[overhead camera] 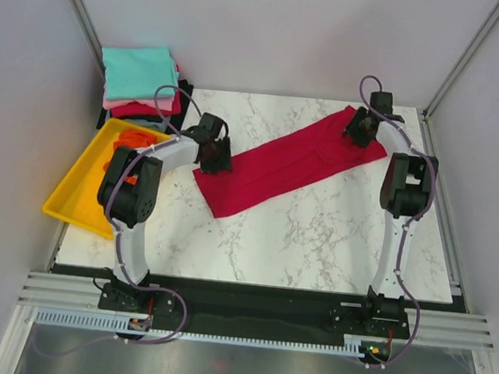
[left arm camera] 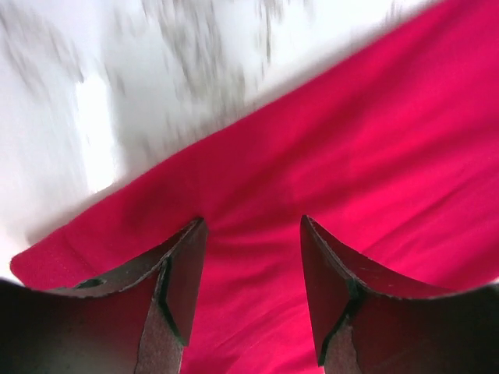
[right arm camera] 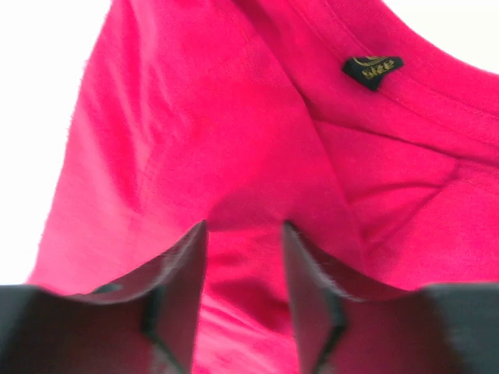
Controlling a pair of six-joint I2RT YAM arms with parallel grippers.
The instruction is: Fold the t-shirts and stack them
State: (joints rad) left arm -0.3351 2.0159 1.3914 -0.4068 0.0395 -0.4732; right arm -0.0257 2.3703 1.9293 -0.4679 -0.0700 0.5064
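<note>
A crimson red t-shirt (overhead camera: 287, 164) lies on the marble table as a long folded strip, running diagonally from near left to far right. My left gripper (overhead camera: 217, 159) is at its near-left end; in the left wrist view (left arm camera: 251, 226) its jaws stand open just above the red cloth (left arm camera: 374, 156). My right gripper (overhead camera: 358, 131) is at the far-right collar end; in the right wrist view (right arm camera: 245, 230) its jaws are apart with red cloth (right arm camera: 195, 140) bulging between them, near the black neck label (right arm camera: 373, 70). An orange shirt (overhead camera: 130, 140) lies in the tray.
A stack of folded shirts (overhead camera: 139, 70), teal on top, then pink and red, sits at the back left corner. A yellow plastic tray (overhead camera: 76, 192) lies tilted over the table's left edge. Grey walls enclose the table on three sides.
</note>
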